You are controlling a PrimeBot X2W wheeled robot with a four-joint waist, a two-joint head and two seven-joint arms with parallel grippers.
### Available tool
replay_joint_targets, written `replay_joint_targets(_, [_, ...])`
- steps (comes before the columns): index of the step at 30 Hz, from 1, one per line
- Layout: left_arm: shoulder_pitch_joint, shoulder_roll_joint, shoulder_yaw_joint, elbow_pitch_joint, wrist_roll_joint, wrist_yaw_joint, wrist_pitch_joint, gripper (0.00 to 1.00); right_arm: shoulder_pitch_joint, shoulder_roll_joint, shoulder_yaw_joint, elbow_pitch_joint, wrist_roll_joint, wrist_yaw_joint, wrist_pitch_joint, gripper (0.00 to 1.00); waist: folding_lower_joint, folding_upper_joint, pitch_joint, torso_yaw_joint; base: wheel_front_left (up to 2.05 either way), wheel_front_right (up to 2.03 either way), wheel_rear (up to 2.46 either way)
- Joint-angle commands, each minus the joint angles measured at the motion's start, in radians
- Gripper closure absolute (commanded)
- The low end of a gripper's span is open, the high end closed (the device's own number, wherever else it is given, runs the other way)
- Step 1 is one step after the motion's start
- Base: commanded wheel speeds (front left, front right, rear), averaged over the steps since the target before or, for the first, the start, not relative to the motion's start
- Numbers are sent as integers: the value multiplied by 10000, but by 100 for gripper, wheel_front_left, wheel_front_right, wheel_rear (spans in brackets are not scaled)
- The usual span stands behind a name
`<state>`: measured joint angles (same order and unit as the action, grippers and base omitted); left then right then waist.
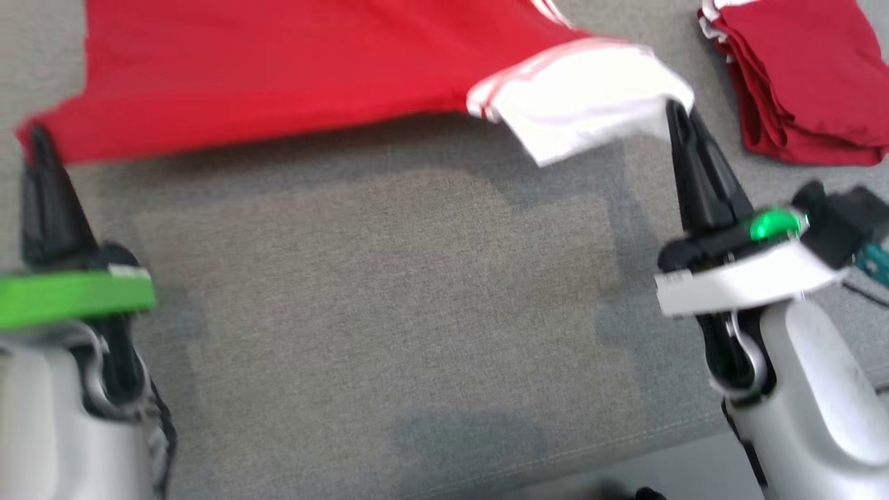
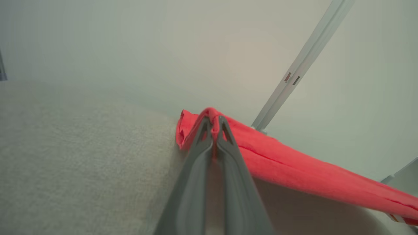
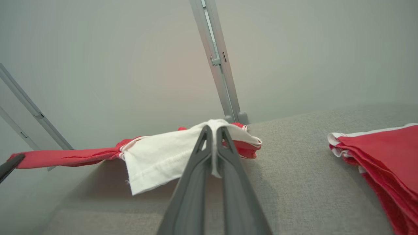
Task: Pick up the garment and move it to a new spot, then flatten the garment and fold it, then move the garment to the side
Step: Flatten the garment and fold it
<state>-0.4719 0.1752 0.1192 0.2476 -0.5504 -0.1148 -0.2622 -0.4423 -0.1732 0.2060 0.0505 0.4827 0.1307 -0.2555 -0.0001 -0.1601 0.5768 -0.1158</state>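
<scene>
Red garment (image 1: 278, 69) blurred, top cut off

Head view: from high up, facing down onto the grey cushion (image 1: 389, 298), near enough that the cushion runs past both sides.
Left wrist view: low, sighting along the left gripper (image 2: 214, 119), close on the red shirt (image 2: 294, 169), facing the pale wall (image 2: 130, 49).
Right wrist view: low, along the right gripper (image 3: 214, 129), also toward that wall.
Shared: red shirt in all three; folded pile (image 3: 382, 156) in head and right wrist views.
</scene>
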Motion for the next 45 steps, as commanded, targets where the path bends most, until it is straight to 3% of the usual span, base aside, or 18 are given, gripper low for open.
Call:
replay_joint_targets(1, [432,-153,78,-202,78,-38,-28,100,409,-55,-132,-135,55,0,2,100,1,1,-777,466,0,0,0])
replay_joint_targets(8, [3625,-1130,290,-1762,380,-8,-29,100,3219,264,-966,-731,-30,-2,374,100,1,1,-1893,764,0,0,0])
replay_joint_targets(18, [5788,-1224,-211,-2383,-528,783,-29,100,5235,605,-1118,-1205,-208,-2,857,100,1,1,-2698,779,0,0,0])
replay_joint_targets(26, [6293,-1229,-419,-2493,-814,918,-30,100,5856,764,-1126,-1392,-121,-2,1107,100,1,1,-2976,581,0,0,0])
replay_joint_targets(45, [6274,-1229,-769,-1490,-1138,980,-28,100,5531,718,-456,323,-3,0,1445,100,1,1,-3264,800,0,0,0])
